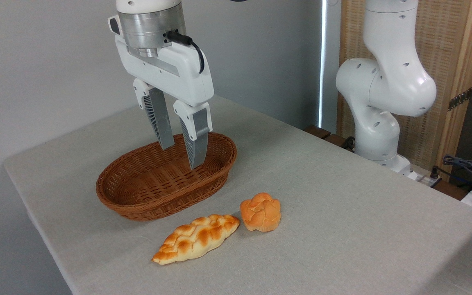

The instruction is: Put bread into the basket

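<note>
The braided bread (196, 238) lies flat on the table near its front edge, pale yellow with golden-brown bumps, pointing from lower left to upper right. The reddish-brown wicker basket (137, 201) sits just behind it and holds nothing. My gripper (181, 156) hangs over the basket's right half, fingers pointing down, open with nothing between them. It is well above and behind the bread, not touching anything.
A small round orange bun (261, 212) sits right beside the bread's upper-right tip. The robot's white base (377, 123) stands at the table's far right edge. Cables (465, 168) lie beyond it. The grey tablecloth (342, 229) stretches to the right.
</note>
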You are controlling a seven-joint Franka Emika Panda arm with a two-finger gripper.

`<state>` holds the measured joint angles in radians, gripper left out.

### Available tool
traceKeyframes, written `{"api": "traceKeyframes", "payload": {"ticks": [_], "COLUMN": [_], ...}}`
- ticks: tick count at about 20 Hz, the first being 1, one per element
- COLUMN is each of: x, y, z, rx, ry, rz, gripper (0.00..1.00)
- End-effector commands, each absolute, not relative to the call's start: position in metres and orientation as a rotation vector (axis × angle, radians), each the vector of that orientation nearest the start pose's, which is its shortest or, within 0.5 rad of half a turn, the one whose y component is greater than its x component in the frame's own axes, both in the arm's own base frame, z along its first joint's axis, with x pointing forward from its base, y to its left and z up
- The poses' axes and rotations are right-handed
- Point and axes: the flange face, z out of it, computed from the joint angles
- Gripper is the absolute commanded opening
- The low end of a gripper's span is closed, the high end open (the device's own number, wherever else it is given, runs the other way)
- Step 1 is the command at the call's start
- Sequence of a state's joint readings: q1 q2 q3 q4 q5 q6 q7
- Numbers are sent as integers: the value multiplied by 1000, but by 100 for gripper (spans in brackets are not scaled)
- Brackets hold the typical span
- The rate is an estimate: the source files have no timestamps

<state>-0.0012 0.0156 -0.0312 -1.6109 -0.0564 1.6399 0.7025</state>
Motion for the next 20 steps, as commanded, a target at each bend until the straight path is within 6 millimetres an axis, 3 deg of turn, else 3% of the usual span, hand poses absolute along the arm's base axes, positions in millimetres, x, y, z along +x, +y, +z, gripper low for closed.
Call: {"api": "traceKeyframes", "payload": {"ticks": [1,20], "x": [567,563], "y": [-19,-24], "z": [607,601], "rx": [-2976,-2975], "ry": [1158,1172], "rz": [-65,-43], "gripper": [100,100]}}
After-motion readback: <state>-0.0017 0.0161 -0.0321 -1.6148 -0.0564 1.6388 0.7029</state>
